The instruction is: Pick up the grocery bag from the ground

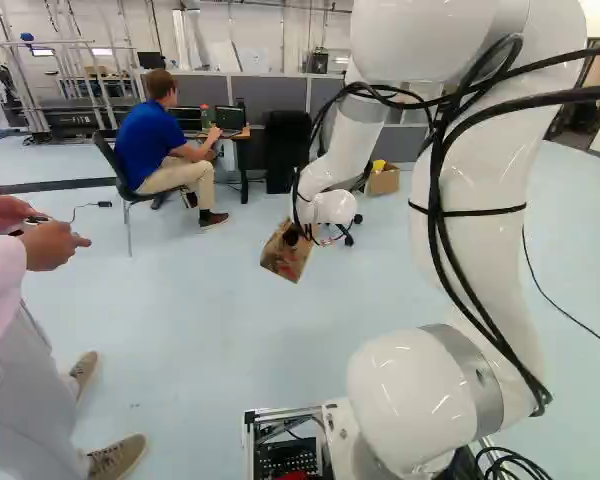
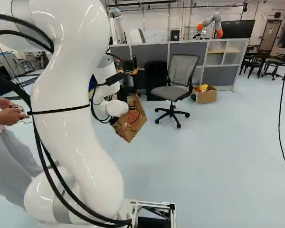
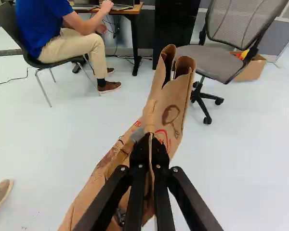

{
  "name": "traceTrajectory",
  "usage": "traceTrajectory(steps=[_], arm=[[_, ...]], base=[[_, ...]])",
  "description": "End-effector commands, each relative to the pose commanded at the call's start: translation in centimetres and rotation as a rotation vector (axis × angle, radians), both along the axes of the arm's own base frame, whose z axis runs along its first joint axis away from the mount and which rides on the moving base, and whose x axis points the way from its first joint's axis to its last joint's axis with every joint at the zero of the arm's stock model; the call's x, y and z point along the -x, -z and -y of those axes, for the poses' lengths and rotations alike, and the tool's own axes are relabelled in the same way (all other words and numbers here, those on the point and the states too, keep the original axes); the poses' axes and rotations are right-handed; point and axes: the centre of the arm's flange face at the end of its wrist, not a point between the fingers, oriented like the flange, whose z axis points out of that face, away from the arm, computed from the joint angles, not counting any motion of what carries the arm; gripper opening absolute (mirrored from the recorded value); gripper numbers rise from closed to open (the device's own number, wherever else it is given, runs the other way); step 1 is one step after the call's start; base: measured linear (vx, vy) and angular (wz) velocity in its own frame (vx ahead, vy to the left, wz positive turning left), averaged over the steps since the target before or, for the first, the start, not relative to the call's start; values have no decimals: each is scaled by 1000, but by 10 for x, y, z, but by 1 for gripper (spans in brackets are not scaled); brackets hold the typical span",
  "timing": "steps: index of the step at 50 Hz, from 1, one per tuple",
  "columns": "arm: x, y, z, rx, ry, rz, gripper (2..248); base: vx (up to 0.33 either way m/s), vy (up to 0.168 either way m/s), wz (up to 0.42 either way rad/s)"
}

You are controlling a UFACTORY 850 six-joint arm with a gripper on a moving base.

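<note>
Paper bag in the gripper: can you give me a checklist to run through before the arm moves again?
1. Gripper shut on the paper bag: ok, the fingers pinch its paper between them.
2. Bag off the floor: ok, it appears to hang above it in both base views.
3. Bag upright: not ok, it hangs tilted.
4. Bag clear of the office chair: ok, the right base view shows a gap.
5. Bag empty: cannot tell, its inside is hidden.

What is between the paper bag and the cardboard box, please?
In the right base view, a grey office chair appears between the paper bag and the cardboard box.
</note>
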Motion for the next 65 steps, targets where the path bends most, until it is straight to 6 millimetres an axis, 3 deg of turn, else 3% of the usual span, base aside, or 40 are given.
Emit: traceTrajectory(steps=[33, 65], arm=[[26, -14, 8, -2, 12, 25, 18], [93, -36, 24, -6, 40, 87, 18]], base=[[0, 0, 0], [0, 0, 0]])
